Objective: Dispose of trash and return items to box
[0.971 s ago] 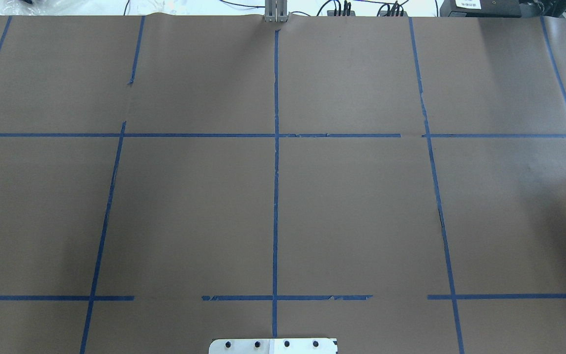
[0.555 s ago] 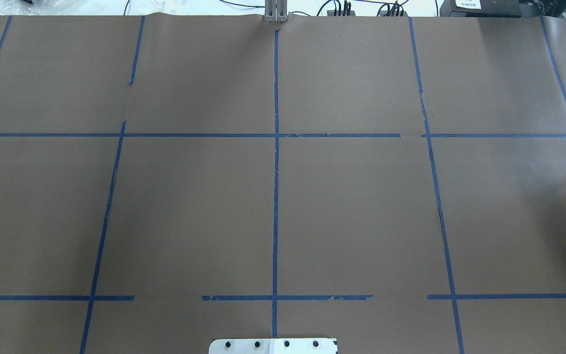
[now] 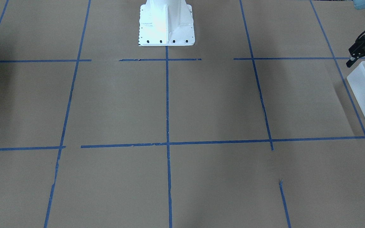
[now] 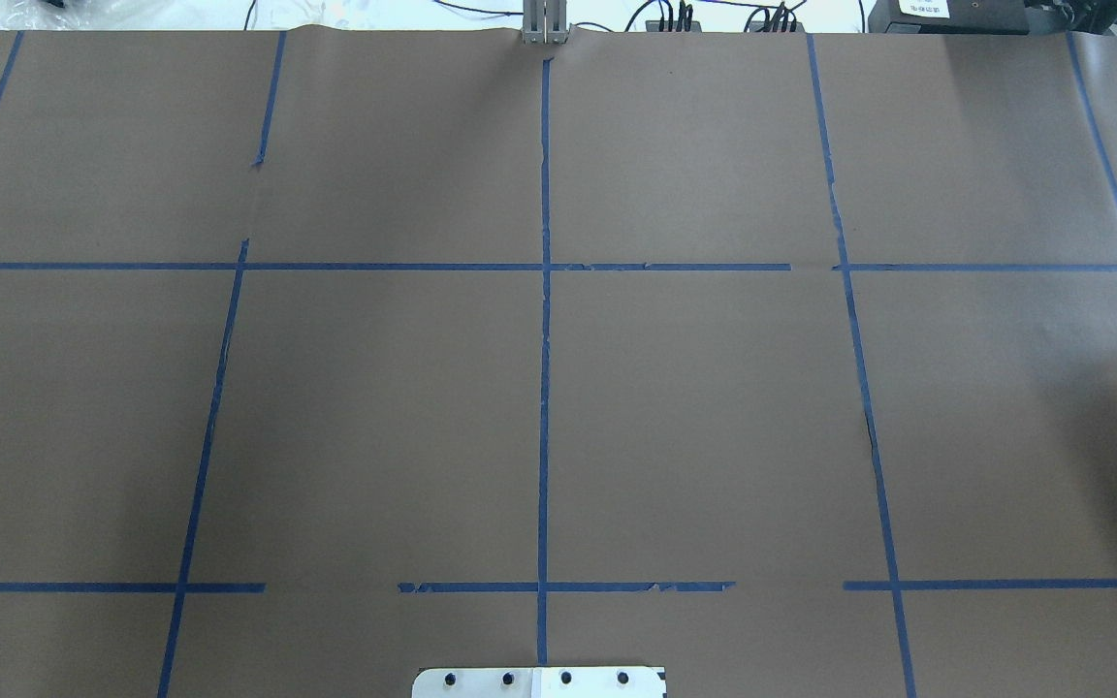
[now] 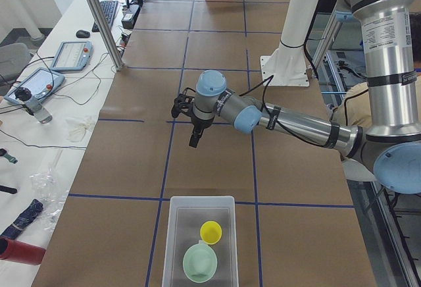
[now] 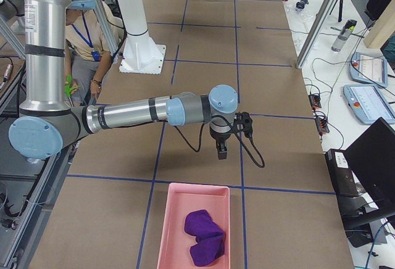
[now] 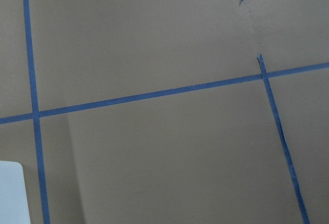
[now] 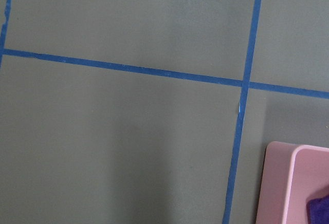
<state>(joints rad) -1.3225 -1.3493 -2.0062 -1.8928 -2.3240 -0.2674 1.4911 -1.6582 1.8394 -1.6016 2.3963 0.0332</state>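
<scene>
Clear box (image 5: 172, 241) at bottom centre of the left side view, yellow cup (image 5: 211, 232) and green bowl (image 5: 199, 262) inside, left gripper (image 3: 362, 67) near it, jaws apart and empty, pink bin (image 6: 170, 232) holding purple cloth (image 6: 202, 235), right gripper (image 6: 221, 150) near it, jaws apart and empty

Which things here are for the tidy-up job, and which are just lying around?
For the job: clear box with a yellow cup and a green cup inside; pink bin with a purple cloth inside.

Just lying about, on the side bench: red bottle, tablet, keyboard.
</scene>
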